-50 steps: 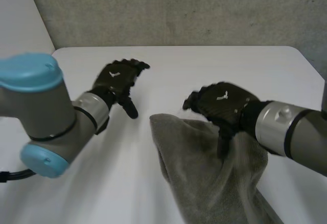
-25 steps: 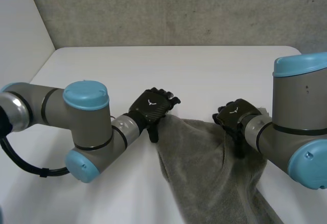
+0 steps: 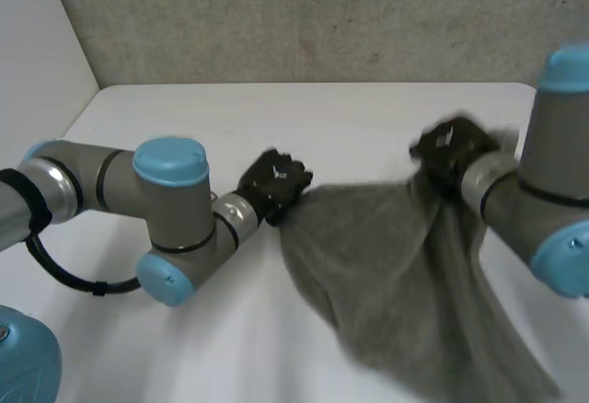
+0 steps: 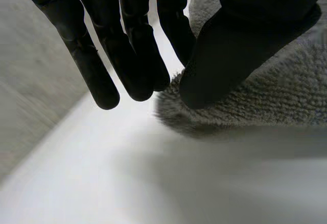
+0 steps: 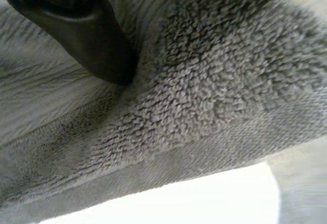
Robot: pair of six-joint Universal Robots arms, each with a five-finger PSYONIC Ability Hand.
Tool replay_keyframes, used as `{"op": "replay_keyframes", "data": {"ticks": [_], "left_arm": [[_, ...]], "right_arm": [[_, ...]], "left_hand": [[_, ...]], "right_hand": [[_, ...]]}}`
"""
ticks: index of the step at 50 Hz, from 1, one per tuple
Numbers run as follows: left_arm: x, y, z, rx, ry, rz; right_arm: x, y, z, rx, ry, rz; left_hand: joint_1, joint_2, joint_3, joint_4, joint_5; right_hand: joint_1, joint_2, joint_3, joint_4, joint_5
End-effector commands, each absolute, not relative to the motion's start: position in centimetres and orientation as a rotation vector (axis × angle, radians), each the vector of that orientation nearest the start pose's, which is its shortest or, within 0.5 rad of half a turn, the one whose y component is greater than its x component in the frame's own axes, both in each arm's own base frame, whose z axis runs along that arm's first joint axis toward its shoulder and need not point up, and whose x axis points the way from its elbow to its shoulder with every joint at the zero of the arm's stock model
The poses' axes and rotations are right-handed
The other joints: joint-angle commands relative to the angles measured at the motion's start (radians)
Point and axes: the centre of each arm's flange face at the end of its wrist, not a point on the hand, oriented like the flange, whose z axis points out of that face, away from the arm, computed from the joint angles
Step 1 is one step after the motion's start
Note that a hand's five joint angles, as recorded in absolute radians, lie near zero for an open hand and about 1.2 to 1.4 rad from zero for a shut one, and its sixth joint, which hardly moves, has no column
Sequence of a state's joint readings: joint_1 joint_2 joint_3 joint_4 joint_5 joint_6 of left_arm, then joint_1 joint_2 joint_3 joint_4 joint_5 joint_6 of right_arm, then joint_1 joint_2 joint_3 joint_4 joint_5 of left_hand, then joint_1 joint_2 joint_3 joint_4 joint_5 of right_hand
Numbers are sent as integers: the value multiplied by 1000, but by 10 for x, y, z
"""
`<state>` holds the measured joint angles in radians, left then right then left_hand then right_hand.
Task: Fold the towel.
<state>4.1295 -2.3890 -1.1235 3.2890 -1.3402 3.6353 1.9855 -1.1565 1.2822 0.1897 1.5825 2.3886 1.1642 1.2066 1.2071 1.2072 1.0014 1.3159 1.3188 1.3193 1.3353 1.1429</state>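
Two towel (image 3: pixel 386 265) corners raised, left hand (image 3: pixel 274 185) fingers (image 4: pixel 134 50) pinching one, right hand (image 3: pixel 451 148) clenched round the other

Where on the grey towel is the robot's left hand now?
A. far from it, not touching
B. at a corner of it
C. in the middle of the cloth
B: the left hand pinches a corner of the towel, thumb on the cloth.

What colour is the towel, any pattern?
Plain grey towel, looped pile, no pattern; clearest in the right wrist view.
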Motion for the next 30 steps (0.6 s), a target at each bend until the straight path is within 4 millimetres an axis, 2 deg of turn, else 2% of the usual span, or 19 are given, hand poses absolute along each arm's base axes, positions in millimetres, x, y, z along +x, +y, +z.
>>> {"op": "replay_keyframes", "data": {"ticks": [1, 2, 3, 4, 5, 7, 9, 13, 15, 16, 17, 18, 19, 20, 21, 23, 24, 26, 30], "left_arm": [[-373, -318, 247, 1065, 1725, -2571], [-365, -319, 282, 840, 1607, -2731], [-365, -319, 283, 838, 1605, -2733], [-355, -316, 309, 642, 1522, -2863], [-355, -316, 309, 640, 1521, -2864], [-341, -302, 338, 437, 1397, -3052], [-336, -295, 336, 442, 1418, -3051], [-331, -277, 316, 514, 1529, -2991], [-331, -257, 284, 616, 1682, -2901], [-331, -257, 284, 617, 1683, -2900], [-332, -245, 264, 690, 1767, -2844], [-332, -234, 243, 767, 1849, -2780], [-332, -234, 243, 768, 1850, -2779], [-332, -223, 225, 838, 1921, -2718], [-332, -223, 225, 839, 1922, -2717], [-329, -203, 190, 974, 2073, -2568], [-329, -203, 190, 975, 2074, -2568], [-328, -186, 161, 1085, 2210, -2404], [-326, -171, 142, 1175, 2317, -2248]], "right_arm": [[279, -315, 351, -916, 1657, -2710], [279, -315, 351, -914, 1655, -2711], [274, -312, 373, -752, 1468, -2817], [265, -308, 392, -620, 1316, -2893], [264, -308, 392, -619, 1314, -2893], [250, -303, 401, -605, 1240, -2915], [248, -304, 393, -672, 1301, -2869], [252, -302, 364, -854, 1484, -2664], [259, -297, 324, -1043, 1679, -2397], [259, -297, 324, -1044, 1680, -2396], [261, -294, 306, -1130, 1760, -2282], [261, -294, 305, -1131, 1760, -2281], [262, -290, 289, -1226, 1826, -2185], [262, -286, 274, -1328, 1878, -2105], [262, -286, 274, -1329, 1878, -2104], [259, -277, 249, -1509, 1942, -1984], [259, -277, 248, -1510, 1942, -1984], [258, -274, 236, -1570, 1956, -1940], [254, -264, 199, -1626, 2029, -1778]], "left_hand": [[232, 190, 189, 189, 220], [232, 190, 189, 189, 220], [232, 190, 189, 189, 220], [232, 190, 189, 189, 220], [232, 190, 189, 189, 220], [232, 190, 189, 189, 220], [232, 190, 189, 189, 220], [232, 190, 189, 189, 220], [232, 190, 189, 189, 220], [232, 190, 189, 189, 220], [232, 190, 189, 189, 220], [232, 190, 189, 189, 220], [232, 190, 189, 189, 220], [232, 190, 189, 189, 220], [232, 190, 189, 189, 220], [232, 190, 189, 189, 220], [232, 190, 189, 189, 220], [232, 190, 189, 189, 220], [232, 190, 189, 189, 220]], "right_hand": [[80, 77, 77, 61, 79], [80, 77, 77, 61, 79], [80, 77, 77, 61, 79], [80, 77, 77, 61, 79], [80, 77, 77, 61, 79], [80, 77, 77, 61, 79], [80, 77, 77, 61, 79], [80, 77, 77, 61, 79], [80, 77, 77, 61, 79], [80, 77, 77, 61, 79], [80, 77, 77, 61, 79], [80, 77, 77, 61, 79], [80, 77, 77, 61, 79], [80, 77, 77, 61, 79], [80, 77, 77, 61, 79], [80, 77, 77, 61, 79], [80, 77, 77, 61, 79], [80, 77, 77, 61, 79], [80, 77, 77, 61, 79]]}}
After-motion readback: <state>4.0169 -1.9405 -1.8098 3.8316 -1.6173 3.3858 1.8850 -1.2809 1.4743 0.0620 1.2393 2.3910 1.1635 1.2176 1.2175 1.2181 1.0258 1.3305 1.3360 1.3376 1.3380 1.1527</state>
